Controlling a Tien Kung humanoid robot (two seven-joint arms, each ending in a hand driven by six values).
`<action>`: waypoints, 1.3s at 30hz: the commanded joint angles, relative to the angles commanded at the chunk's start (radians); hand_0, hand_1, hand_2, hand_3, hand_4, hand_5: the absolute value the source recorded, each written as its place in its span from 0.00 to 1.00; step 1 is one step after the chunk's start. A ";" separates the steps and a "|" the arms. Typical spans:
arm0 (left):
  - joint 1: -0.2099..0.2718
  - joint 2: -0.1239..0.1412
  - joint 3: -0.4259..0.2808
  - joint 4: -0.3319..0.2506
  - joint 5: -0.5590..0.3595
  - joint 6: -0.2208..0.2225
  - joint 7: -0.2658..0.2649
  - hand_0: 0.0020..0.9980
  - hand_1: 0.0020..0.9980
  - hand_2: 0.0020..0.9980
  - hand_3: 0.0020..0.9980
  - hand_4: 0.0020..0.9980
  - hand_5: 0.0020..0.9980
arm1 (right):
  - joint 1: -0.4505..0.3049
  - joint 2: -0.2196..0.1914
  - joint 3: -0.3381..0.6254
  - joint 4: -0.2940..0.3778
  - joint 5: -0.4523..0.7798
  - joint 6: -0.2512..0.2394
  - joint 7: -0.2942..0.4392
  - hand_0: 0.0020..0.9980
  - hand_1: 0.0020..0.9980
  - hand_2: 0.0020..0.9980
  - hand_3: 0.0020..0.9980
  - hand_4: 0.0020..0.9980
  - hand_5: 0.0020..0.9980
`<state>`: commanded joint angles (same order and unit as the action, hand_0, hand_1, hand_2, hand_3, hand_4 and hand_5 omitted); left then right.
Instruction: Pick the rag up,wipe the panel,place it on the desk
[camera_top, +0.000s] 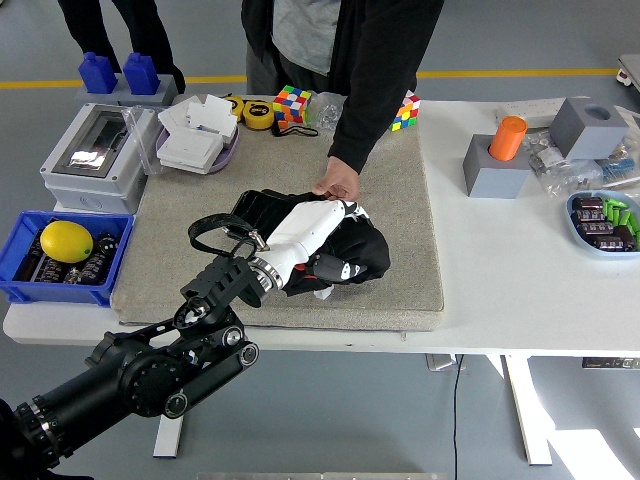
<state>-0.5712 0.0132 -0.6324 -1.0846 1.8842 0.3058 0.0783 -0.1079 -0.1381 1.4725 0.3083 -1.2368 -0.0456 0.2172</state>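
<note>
The left hand (325, 245) gripped a black rag (362, 250), pressing it on the panel (262, 208) a person's hand (335, 186) steadied. The rag looked soft, limp, best bunched.

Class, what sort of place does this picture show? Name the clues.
Probably a robotics lab or workshop: a white table with a parts bin, a grey electrical box, and yellow floor tape behind it.

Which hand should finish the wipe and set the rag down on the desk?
Left. The left hand is already on the black rag, pressing it on the panel that a person's hand steadies at its far edge. The right arm is not in view.
</note>
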 joint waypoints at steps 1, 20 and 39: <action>-0.001 -0.001 -0.001 0.000 0.002 0.000 0.000 0.26 0.34 0.45 0.56 0.75 0.00 | 0.000 0.000 0.000 0.000 0.001 0.000 0.000 0.59 0.60 0.52 0.52 0.88 0.35; 0.009 0.040 -0.133 0.075 0.021 0.012 -0.023 0.26 0.34 0.44 0.56 0.75 0.00 | -0.003 -0.001 -0.001 0.000 0.002 -0.001 0.000 0.59 0.60 0.52 0.52 0.88 0.35; 0.000 0.083 -0.372 0.207 0.066 0.011 -0.038 0.26 0.33 0.44 0.56 0.75 0.00 | -0.002 0.005 0.013 0.000 -0.002 -0.001 0.000 0.59 0.60 0.52 0.52 0.88 0.35</action>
<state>-0.5711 0.0965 -1.0041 -0.8772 1.9499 0.3166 0.0407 -0.1097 -0.1334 1.4852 0.3087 -1.2384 -0.0469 0.2175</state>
